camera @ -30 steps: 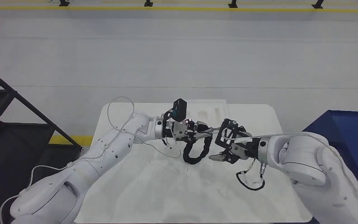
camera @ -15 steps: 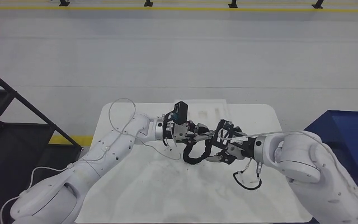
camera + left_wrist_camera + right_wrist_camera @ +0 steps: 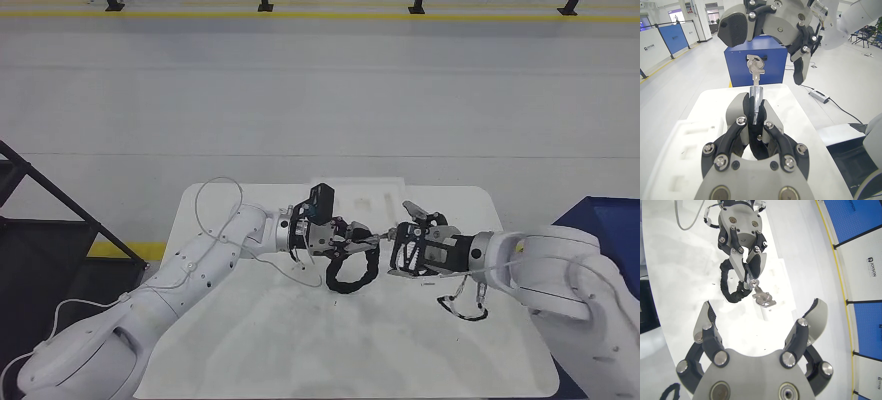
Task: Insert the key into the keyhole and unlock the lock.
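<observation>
The left gripper [image 3: 753,102] pinches the chrome cylindrical lock body [image 3: 756,94] between its black pads. It holds the body above the middle of the white tabletop [image 3: 300,340], nearer the far edge. The flat silver key [image 3: 755,67] sits in the keyhole at the cylinder's free end, its head pointing toward the right gripper [image 3: 762,310]. That gripper's jaws are spread and stand near the key head, clear of it. A white foam tray [image 3: 372,196] lies along the far edge. Bare tabletop extends to the near edge. The left wrist view shows the gap between key head and pads. The right wrist view shows the black sheathed cable loop [image 3: 725,289] below the cylinder.
</observation>
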### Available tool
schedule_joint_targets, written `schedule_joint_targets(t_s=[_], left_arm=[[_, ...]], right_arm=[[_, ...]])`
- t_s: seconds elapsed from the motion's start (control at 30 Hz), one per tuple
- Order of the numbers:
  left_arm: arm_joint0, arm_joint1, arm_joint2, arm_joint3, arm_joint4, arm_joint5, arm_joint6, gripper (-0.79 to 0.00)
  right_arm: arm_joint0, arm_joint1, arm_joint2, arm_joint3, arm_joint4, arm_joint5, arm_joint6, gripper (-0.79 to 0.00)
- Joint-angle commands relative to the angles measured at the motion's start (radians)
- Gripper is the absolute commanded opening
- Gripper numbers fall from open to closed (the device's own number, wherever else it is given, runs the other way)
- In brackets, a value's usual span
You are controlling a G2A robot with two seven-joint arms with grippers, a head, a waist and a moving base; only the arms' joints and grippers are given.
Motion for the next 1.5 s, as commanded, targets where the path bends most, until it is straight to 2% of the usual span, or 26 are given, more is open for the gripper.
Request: schedule_joint_targets(t_s=[0.0,0.23,0.37,0.47,0.5,0.7,0.97,1.33,1.37,1.4,1.43,1.47], left_arm=[[-0.002,0.003,0.006,-0.004,-0.001,0.000,-0.003,-0.785],[-0.009,0.007,0.029,-0.006,-0.026,0.000,-0.017,-0.785],[-0.016,0.008,0.045,-0.008,-0.040,0.000,-0.022,-0.785],[-0.022,0.009,0.055,-0.006,-0.050,0.000,-0.023,-0.785],[-0.023,0.009,0.058,-0.005,-0.052,0.000,-0.022,-0.785],[-0.032,0.011,0.072,-0.003,-0.062,0.000,-0.019,-0.785],[-0.038,0.014,0.086,-0.004,-0.059,0.000,-0.009,-0.785],[-0.042,0.014,0.093,-0.006,-0.033,0.000,0.011,-0.785],[-0.042,0.014,0.092,-0.005,-0.029,0.000,0.013,-0.785],[-0.042,0.014,0.091,-0.004,-0.027,0.000,0.015,-0.785],[-0.042,0.014,0.089,-0.002,-0.023,0.000,0.017,-0.785],[-0.042,0.014,0.087,0.001,-0.019,0.000,0.018,-0.785]], right_arm=[[0.000,0.002,0.000,-0.005,-0.025,-0.024,-0.010,-0.394],[0.002,0.006,-0.028,-0.025,-0.125,-0.048,-0.047,-0.536],[-0.001,0.007,-0.039,-0.026,-0.159,-0.037,-0.074,-0.566],[-0.006,0.008,-0.042,-0.029,-0.178,-0.029,-0.092,-0.665],[-0.008,0.008,-0.043,-0.029,-0.181,-0.028,-0.098,-0.785],[-0.022,0.011,-0.041,-0.022,-0.157,-0.016,-0.129,-0.785],[-0.038,0.013,-0.018,-0.009,-0.069,0.080,-0.122,-0.785],[-0.044,0.015,-0.007,0.018,0.093,0.161,-0.100,-0.785],[-0.043,0.015,-0.007,0.020,0.101,0.164,-0.096,-0.776],[-0.043,0.016,-0.006,0.023,0.109,0.167,-0.092,-0.508],[-0.044,0.016,-0.006,0.027,0.119,0.172,-0.089,-0.062],[-0.044,0.016,-0.007,0.030,0.130,0.175,-0.084,0.000]])
